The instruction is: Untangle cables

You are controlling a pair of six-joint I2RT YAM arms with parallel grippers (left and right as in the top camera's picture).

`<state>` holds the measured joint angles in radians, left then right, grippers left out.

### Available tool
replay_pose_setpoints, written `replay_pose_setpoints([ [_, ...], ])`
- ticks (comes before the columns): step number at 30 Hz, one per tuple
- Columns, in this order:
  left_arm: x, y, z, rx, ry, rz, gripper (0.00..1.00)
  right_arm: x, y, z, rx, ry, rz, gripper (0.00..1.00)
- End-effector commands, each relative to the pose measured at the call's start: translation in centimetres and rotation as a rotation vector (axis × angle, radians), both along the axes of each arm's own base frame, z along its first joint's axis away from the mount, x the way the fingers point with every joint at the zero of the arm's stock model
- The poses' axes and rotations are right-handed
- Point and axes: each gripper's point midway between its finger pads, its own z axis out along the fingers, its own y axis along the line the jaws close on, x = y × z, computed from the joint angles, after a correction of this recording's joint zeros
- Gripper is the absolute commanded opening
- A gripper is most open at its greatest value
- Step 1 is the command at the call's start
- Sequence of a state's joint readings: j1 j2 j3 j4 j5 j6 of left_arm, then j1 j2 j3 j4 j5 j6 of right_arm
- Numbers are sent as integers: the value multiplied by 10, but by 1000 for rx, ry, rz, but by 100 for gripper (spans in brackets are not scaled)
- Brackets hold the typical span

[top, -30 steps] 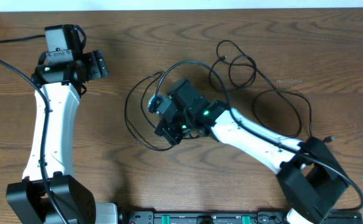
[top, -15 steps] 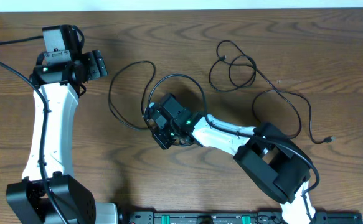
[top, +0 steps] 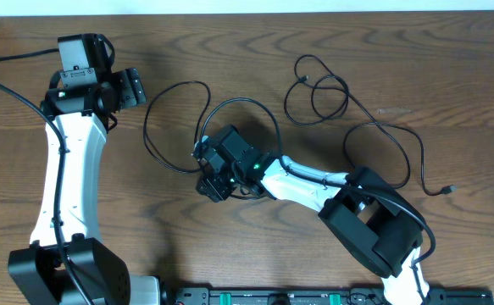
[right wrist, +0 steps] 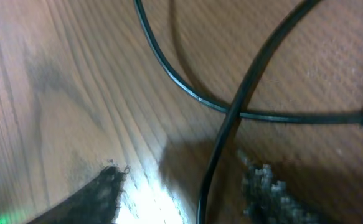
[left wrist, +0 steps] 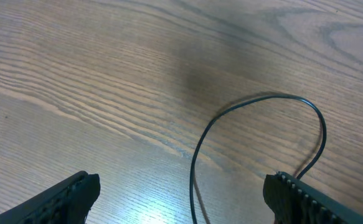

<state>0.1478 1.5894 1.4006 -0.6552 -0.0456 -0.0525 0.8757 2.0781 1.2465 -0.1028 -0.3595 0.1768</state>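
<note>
Near table [top: 450,51] centre, right claw [top: 208,185] spread over crossed black cables [right wrist: 234,111], left claw [top: 135,87] spread toward far-left corner

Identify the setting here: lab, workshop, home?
Probably a robotics lab bench: left arm and right arm working over a wooden table, loose cables laid out on it, an equipment rail along the near edge.
</note>
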Motion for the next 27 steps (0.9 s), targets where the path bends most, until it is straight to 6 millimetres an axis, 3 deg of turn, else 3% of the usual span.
replay_pose_setpoints([
  [1,-3,-1,3,-9,-8,2,89,4,5,3,17,-44,7,70],
  [10,-3,-1,3,-9,-7,2,89,31,29,32,122,-293,66,82],
  [13,-3,-1,2,-9,-4,2,89,31,30,27,121,-291,68,83],
  [20,-4,-1,1,-9,-2,2,89,26,27,-9,82,-244,81,83],
  [27,-4,-1,-1,-10,2,2,89,17,31,-13,76,-233,101,77],
])
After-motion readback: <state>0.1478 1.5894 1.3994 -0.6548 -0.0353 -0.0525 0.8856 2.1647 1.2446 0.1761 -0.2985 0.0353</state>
